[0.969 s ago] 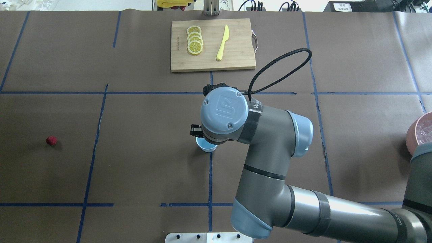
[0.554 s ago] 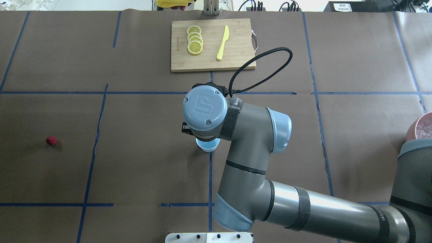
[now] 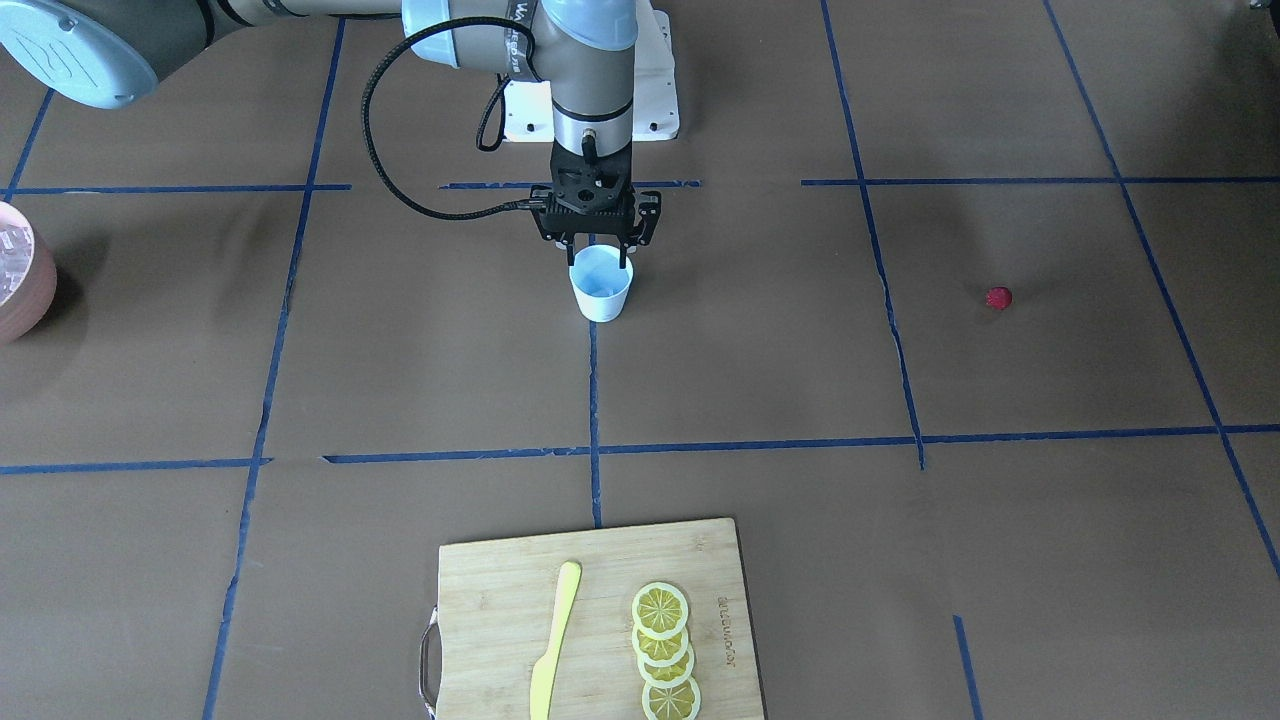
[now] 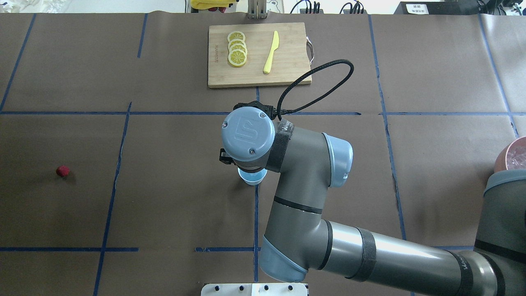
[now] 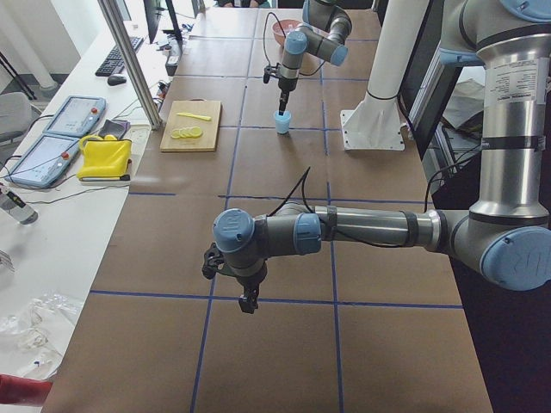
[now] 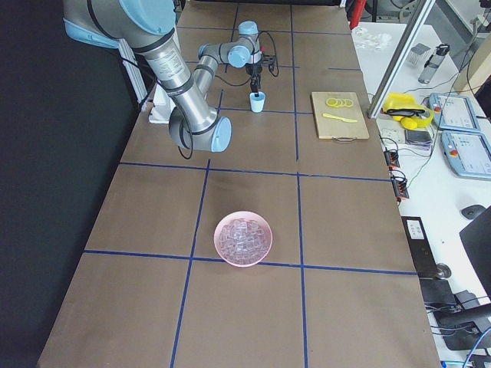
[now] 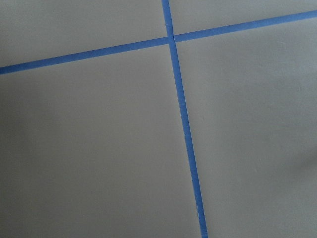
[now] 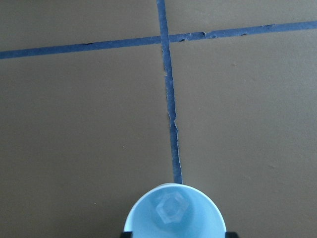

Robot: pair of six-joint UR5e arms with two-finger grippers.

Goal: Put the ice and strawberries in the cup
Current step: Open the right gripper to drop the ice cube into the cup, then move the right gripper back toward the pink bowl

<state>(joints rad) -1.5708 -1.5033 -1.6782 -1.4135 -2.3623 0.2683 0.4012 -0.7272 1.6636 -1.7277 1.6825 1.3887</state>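
Observation:
The pale blue cup (image 3: pixel 601 290) stands at the table's middle on a tape line. My right gripper (image 3: pixel 598 260) hangs straight over its mouth, open, one finger on each side of the rim. The right wrist view shows one clear ice cube (image 8: pixel 171 208) lying inside the cup (image 8: pixel 173 218). In the overhead view the wrist hides most of the cup (image 4: pixel 251 177). The red strawberry (image 4: pixel 63 171) lies alone far to the robot's left. My left gripper (image 5: pixel 248 303) shows only in the exterior left view, low over bare table; I cannot tell if it is open or shut.
The pink-brown bowl (image 6: pixel 244 238) full of ice cubes stands far to the robot's right. A wooden cutting board (image 4: pixel 287 70) with lemon slices (image 4: pixel 237 49) and a yellow knife (image 4: pixel 271 51) lies at the table's far side.
The right arm swung to the left over the cup during the first half second, then held nearly still.

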